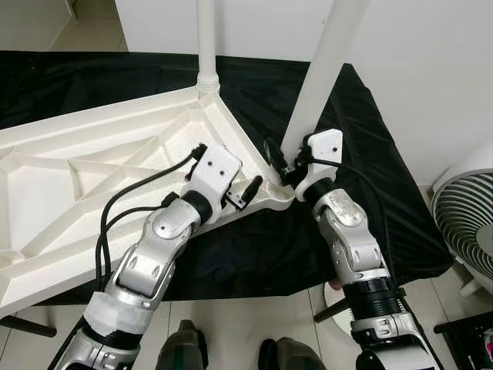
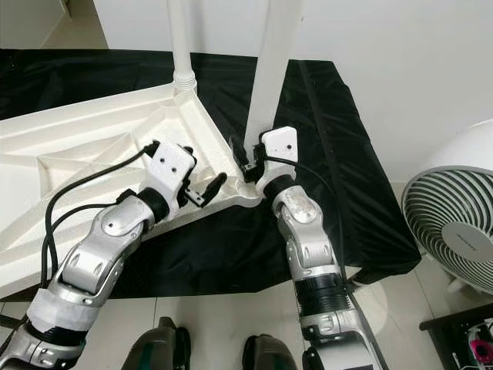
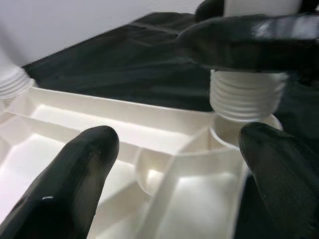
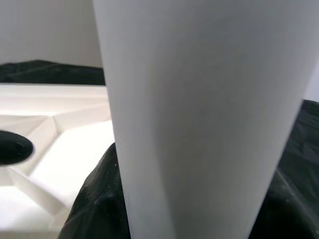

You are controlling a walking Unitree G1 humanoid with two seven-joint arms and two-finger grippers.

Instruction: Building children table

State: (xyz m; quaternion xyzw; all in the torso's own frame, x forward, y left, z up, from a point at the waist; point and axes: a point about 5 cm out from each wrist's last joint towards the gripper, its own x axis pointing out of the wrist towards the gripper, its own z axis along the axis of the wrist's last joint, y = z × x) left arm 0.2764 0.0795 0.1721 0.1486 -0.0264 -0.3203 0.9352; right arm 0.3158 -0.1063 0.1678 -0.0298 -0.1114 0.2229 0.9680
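Tabletop (image 1: 92,154), white plastic and turned underside up so its ribs show, lies on a black cloth (image 1: 362,154) spread over the bench, with its near right corner well short of the cloth's right edge. One white leg (image 1: 206,46) already stands upright in the far corner socket; a second leg (image 1: 320,69) leans over the near right corner, and the left wrist view shows its threaded end (image 3: 246,97) just above the open socket (image 3: 244,130), not seated. Beside the bench's right end stands a white fan (image 1: 466,216) on a pale tiled floor, with a plain white wall behind. Two dark feet of the robot show at the near edge. The right gripper (image 1: 282,166) is clamped around the lower part of the second leg, holding it tilted. The left gripper (image 1: 245,193) hovers over the corner's rim with its fingers (image 3: 75,184) spread apart, gripping nothing, one either side of the ribbing next to the socket.
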